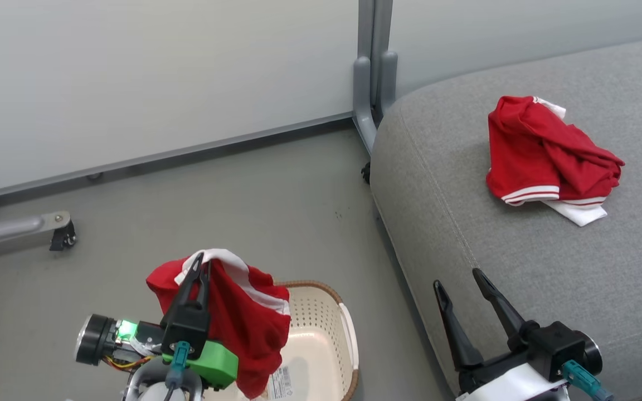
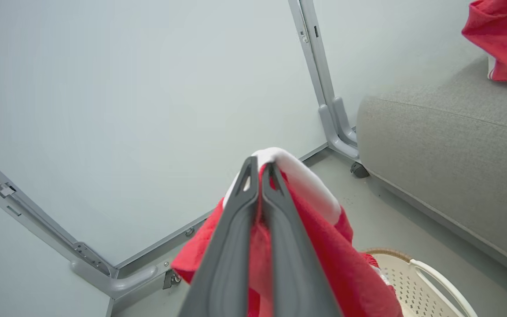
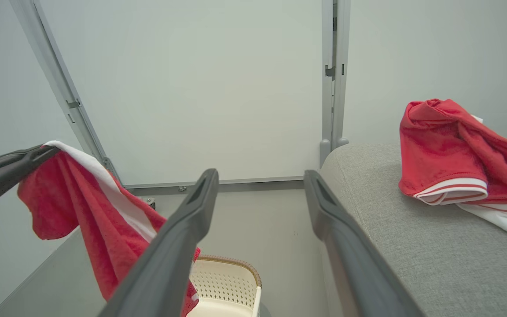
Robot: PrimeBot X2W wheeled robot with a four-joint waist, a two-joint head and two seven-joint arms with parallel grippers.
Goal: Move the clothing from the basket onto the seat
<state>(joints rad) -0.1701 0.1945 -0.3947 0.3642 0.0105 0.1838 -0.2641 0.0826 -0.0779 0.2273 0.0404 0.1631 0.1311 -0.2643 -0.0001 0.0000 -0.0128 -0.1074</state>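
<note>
Left gripper [image 1: 202,266] is clamped tight, fingers pressed together on a fold of the red garment [image 1: 248,328] right at its white stripe, and the cloth drapes down from that pinch in a loose bundle. It hangs over the basket [image 1: 350,328], lowest fold dangling near the rim's height, and I can't tell whether it is clear of the rim. A high pinch near the trim makes sense, because it lets the whole piece hang free so it can be carried rather than dragged. The basket sits on the floor [image 1: 254,189], just beside the front edge of the seat [image 1: 521,262]. What shows of its bottom is bare but for a paper label [image 1: 282,383]. Out to the right, the right gripper [image 1: 457,278] hovers with fingers spread wide, holding nothing, poised at the seat's near corner. Farther back on the cushion lies the other garment [image 1: 544,156], crumpled with its white hem showing, well apart from both grippers. By my reading one piece is still on the seat and this one is mid-carry. The next move calls for letting it down into the basket. That hanging tail is the thing most likely to snag on the rim.
</note>
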